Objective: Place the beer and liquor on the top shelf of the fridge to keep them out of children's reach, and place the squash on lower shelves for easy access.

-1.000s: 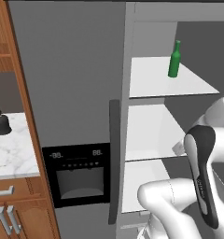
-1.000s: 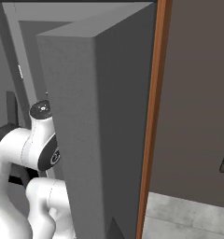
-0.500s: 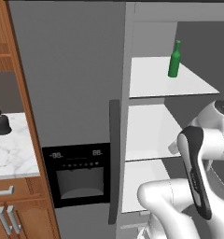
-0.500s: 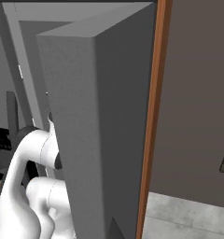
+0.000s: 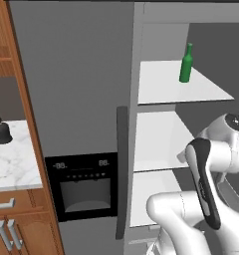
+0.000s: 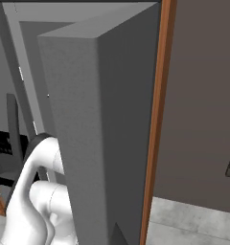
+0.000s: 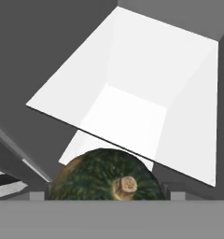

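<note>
The dark green squash [image 7: 107,175] sits between the two fingertips of my gripper [image 7: 107,195], which is shut on it. Ahead of it in the hand view lies a white fridge shelf [image 7: 132,70], with another white surface [image 7: 123,116] below. The grey fridge [image 5: 81,74] stands open on its right side. The green beer [image 5: 186,63] stands upright on the top shelf [image 5: 161,87]. The lower shelves [image 5: 156,144] are bare where they show. The black liquor [image 5: 2,132] stands on the marble counter [image 5: 12,164] to the left of the fridge. My arm [image 5: 206,184] reaches toward the shelves.
The fridge's dark vertical handle [image 5: 121,169] and black dispenser panel [image 5: 81,187] face me. Wooden cabinets [image 5: 22,234] sit under the counter. The open grey fridge door [image 6: 88,119] stands close on the right, beside a wooden panel edge [image 6: 157,119].
My arm's elbow has shifted a little left and its forearm has swung round by the shelves. The beer and the liquor have not moved.
</note>
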